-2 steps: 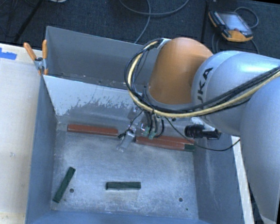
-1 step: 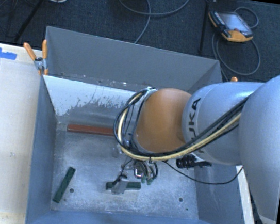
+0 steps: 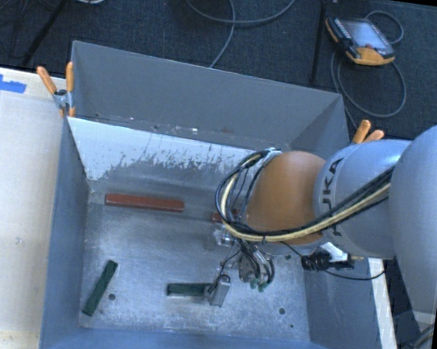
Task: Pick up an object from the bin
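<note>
My gripper [image 3: 220, 290] hangs low over the bin floor, right of centre, below the orange wrist cover. Its tip stands at the right end of a short dark green bar [image 3: 189, 290] that lies flat and nearly level on the floor; whether they touch I cannot tell. A reddish-brown bar [image 3: 144, 202] lies flat along the back of the floor, well to the gripper's upper left. A small brown end of some thing [image 3: 217, 218] peeks out beside the cover, the rest hidden.
A second dark green bar [image 3: 100, 287] lies slanted near the front left corner. The arm and its cables cover the right part of the bin floor. The bin's sloping walls rise on all sides.
</note>
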Motion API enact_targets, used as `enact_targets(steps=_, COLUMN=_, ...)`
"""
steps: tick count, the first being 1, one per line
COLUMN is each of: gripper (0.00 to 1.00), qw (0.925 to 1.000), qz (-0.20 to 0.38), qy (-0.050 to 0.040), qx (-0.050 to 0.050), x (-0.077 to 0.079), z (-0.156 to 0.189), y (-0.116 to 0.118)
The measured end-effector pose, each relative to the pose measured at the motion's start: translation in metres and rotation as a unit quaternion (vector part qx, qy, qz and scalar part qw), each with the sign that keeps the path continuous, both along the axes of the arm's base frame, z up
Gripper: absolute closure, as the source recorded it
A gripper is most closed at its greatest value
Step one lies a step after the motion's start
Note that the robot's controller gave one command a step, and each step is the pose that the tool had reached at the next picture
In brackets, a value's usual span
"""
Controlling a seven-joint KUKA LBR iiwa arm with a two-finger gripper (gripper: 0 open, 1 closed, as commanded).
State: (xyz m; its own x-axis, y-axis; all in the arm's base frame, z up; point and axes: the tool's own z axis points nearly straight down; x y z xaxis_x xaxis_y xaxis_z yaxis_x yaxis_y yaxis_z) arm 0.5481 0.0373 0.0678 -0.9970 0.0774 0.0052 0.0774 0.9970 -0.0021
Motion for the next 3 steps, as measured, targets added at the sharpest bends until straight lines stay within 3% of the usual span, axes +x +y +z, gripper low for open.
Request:
enact_targets(steps=1, gripper=0.00, qw=0.9962, qz=0.088, qy=-0.0005, qx=0.001, x=-0.042, z=0.001, y=0.017)
enact_targets(steps=2, gripper=1.00, qw=0.9963, qz=0.086, qy=-0.0010, qx=0.001, x=-0.042, z=0.002, y=0.017)
enact_targets(steps=3, gripper=1.00, qw=0.9958, qz=0.091, qy=-0.0073, qx=0.001, x=-0.017, z=0.133, y=0.007)
